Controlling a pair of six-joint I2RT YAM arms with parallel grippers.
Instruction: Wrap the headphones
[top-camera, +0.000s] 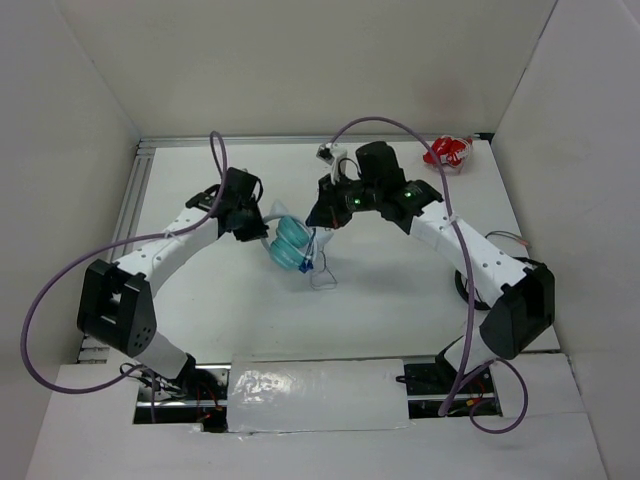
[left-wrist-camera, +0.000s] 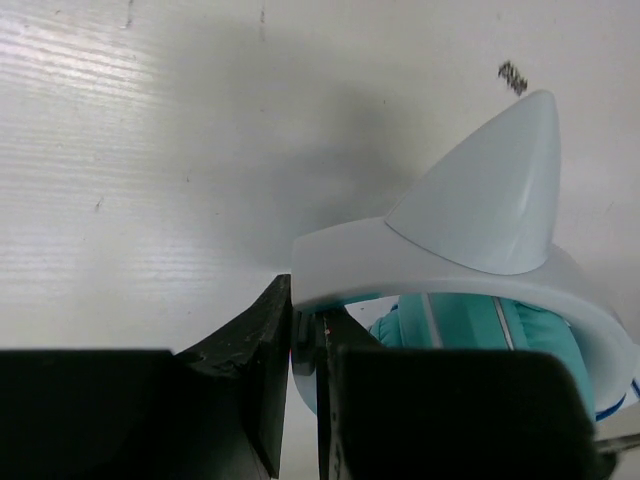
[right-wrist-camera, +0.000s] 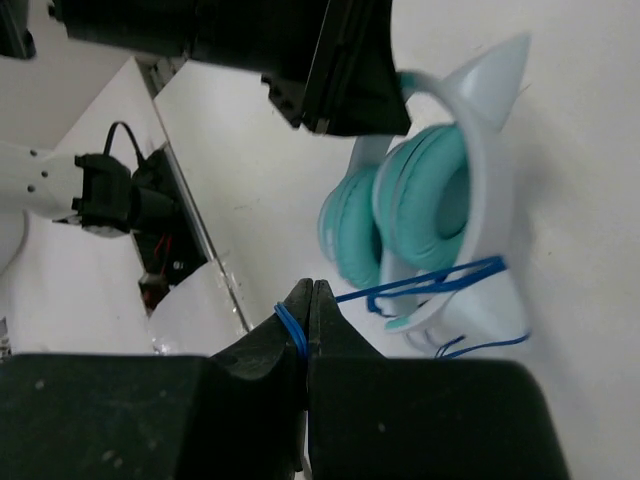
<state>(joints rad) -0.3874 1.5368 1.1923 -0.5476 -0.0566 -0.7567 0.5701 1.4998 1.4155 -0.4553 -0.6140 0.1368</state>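
The headphones (top-camera: 292, 243) sit mid-table between both arms, teal ear cups (right-wrist-camera: 425, 200) pressed together under a white headband (left-wrist-camera: 450, 270) with a pointed ear (left-wrist-camera: 490, 190). My left gripper (left-wrist-camera: 305, 320) is shut on the headband's end and holds it from the left (top-camera: 262, 228). The thin blue cord (right-wrist-camera: 430, 282) runs from around the headband base to my right gripper (right-wrist-camera: 311, 292), which is shut on it with a loop over one finger. That gripper hangs just right of the headphones (top-camera: 322, 215). More cord trails loose on the table (top-camera: 322, 275).
A small red and white object (top-camera: 447, 152) lies at the back right near the wall. White walls enclose the table (top-camera: 400, 290) on three sides. A taped white sheet (top-camera: 315, 395) covers the near edge between the arm bases.
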